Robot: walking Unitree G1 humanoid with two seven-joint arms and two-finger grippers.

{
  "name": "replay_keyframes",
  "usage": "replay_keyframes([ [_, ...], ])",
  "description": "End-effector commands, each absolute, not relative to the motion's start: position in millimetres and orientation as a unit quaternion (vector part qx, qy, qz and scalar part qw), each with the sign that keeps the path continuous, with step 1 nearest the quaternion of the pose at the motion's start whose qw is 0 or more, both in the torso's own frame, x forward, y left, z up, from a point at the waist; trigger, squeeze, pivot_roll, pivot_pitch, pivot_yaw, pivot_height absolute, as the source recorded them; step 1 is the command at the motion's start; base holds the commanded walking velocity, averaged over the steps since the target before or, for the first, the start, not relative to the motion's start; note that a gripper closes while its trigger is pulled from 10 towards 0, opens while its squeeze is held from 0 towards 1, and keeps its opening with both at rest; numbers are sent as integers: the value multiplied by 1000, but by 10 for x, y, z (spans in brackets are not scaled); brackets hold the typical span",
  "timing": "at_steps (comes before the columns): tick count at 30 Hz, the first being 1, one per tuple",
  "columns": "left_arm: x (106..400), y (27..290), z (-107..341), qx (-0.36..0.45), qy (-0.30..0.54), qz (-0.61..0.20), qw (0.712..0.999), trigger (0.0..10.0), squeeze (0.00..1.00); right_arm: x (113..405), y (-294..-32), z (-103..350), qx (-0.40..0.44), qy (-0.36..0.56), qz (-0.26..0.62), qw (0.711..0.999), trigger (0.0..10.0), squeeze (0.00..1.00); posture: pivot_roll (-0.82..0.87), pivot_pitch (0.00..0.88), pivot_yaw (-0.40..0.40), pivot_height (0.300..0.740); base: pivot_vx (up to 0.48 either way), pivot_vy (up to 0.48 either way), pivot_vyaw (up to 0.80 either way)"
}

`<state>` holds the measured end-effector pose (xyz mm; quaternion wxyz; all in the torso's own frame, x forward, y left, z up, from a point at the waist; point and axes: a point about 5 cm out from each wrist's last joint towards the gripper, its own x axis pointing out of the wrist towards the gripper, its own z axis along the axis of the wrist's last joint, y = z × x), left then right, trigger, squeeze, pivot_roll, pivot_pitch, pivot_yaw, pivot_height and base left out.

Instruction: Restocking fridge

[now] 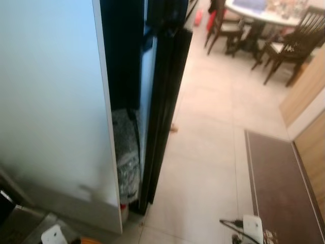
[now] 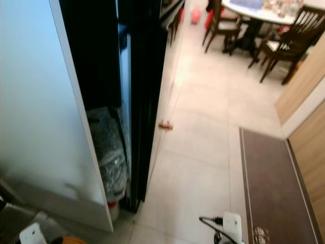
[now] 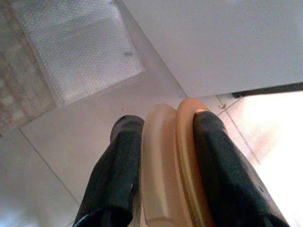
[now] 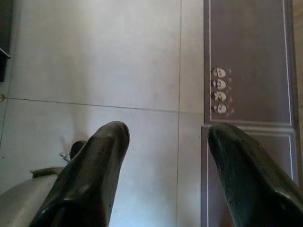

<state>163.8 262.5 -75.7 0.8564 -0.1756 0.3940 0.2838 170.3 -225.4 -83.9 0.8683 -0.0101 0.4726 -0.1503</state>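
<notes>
Head cams: I'm standing beside a pale frosted panel; it hides most of what's behind it. Thru the gap btwn panel edge and cabinet I can make out only one load, low down: a silvery wrapped bundle [image 1: 127,152] w/ something red under it, at the bottom of the opening. The space above is too dark to read. Risk as I judge it: w/ the panel blocking my line in, any reach from the left could clip the panel edge or jam the item against it. Dining table [image 1: 264,12] and chairs sit far back; brown mat [image 2: 274,183] lies along the floor's right edge.

Left wrist: left gripper [image 3: 165,156] is clamped narrow on a tan, rounded container [image 3: 170,165], seen edge-on, held low over the tile floor [image 3: 71,142] near the panel's bottom corner. Can't tell what's in it. Fingers bear on a curved rim, so I'd expect slip or tilt if it bumps anything.

Right wrist: right gripper [image 4: 165,161] spread wide, holding nothing, over floor by the mat's edge.
</notes>
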Motion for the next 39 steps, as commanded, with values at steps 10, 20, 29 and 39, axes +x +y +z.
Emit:
replay_keyframes([
  [10, 1653, 2558, -775, -177, 403, 272, 856, 10000, 0, 1722, -2305, -817, -14, 467, -159, 870, 10000, 0, -23, 0, -50, 740, 0, 0, 0],
  [20, 1661, 2554, -773, -177, 402, 271, 856, 10000, 0, 1724, -2303, -817, -13, 467, -160, 870, 10000, 0, -21, 0, -49, 740, 0, 254, 0],
  [29, 1673, 2545, -769, -176, 401, 270, 858, 10000, 0, 1721, -2302, -819, -13, 467, -160, 870, 10000, 0, -21, 0, -49, 740, 0, 293, 0],
  [39, 1727, 2520, -751, -169, 396, 262, 864, 10000, 0, 1734, -2305, -811, -16, 463, -161, 872, 10000, 0, -26, 0, -47, 740, 0, 82, 0],
])
